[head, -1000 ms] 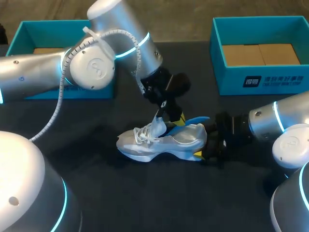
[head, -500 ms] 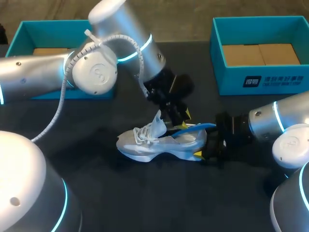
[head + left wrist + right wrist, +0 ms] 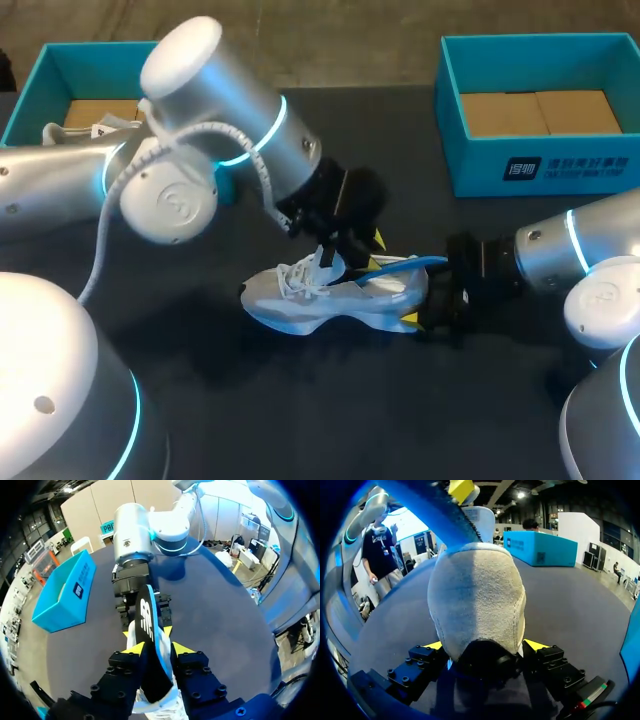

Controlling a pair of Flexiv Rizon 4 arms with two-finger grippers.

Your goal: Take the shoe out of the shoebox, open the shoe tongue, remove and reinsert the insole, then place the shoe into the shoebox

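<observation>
Table [image 3: 300, 420]; right fingers [image 3: 536, 644] clamp shoe [image 3: 330, 295] (heel); left fingers [image 3: 182, 648] part open around insole [image 3: 148, 625]

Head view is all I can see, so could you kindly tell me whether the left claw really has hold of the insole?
Observer: No. In the left wrist view, the insole is loose between the part-open fingers of the left claw, with its dark face toward the camera.
Operator: Thank you. Does the right claw hold the heel from both sides?
Observer: It does. In the right wrist view, the heel of the shoe sits between the fingers of the right claw, with a yellow tip against each side.
</observation>
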